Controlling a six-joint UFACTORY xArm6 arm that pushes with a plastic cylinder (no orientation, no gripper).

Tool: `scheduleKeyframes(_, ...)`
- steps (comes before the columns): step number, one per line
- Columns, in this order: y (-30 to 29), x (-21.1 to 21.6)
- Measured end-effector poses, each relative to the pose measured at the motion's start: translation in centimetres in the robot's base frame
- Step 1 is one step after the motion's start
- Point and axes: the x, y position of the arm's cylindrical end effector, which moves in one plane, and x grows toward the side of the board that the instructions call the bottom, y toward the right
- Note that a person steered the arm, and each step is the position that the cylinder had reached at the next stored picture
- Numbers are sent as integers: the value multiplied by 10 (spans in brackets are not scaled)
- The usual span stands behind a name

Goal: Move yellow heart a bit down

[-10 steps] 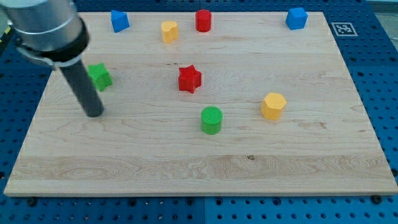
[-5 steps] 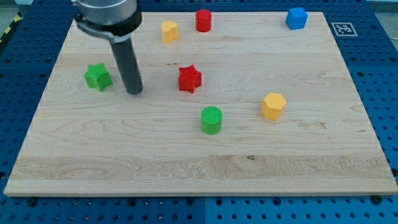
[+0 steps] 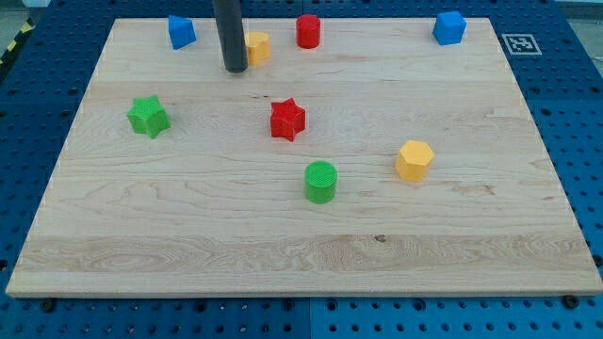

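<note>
The yellow heart (image 3: 258,46) lies near the board's top edge, left of centre, partly hidden on its left side by my dark rod. My tip (image 3: 236,68) rests on the board just left of and slightly below the heart, close to it or touching it. A red cylinder (image 3: 308,31) stands to the heart's right.
A blue block (image 3: 181,31) lies at the top left, a blue cube (image 3: 449,27) at the top right. A green star (image 3: 149,116) is at the left, a red star (image 3: 287,120) in the middle, a green cylinder (image 3: 320,181) below it, a yellow hexagon (image 3: 414,160) at the right.
My tip has moved from the left side, beside the green star, up and to the right to the yellow heart's left side. No block has moved.
</note>
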Motion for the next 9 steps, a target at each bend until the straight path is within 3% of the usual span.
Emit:
scheduleKeyframes(3,-54,-11)
scheduleKeyframes(6,-35,-40)
scheduleKeyframes(9,5,-43)
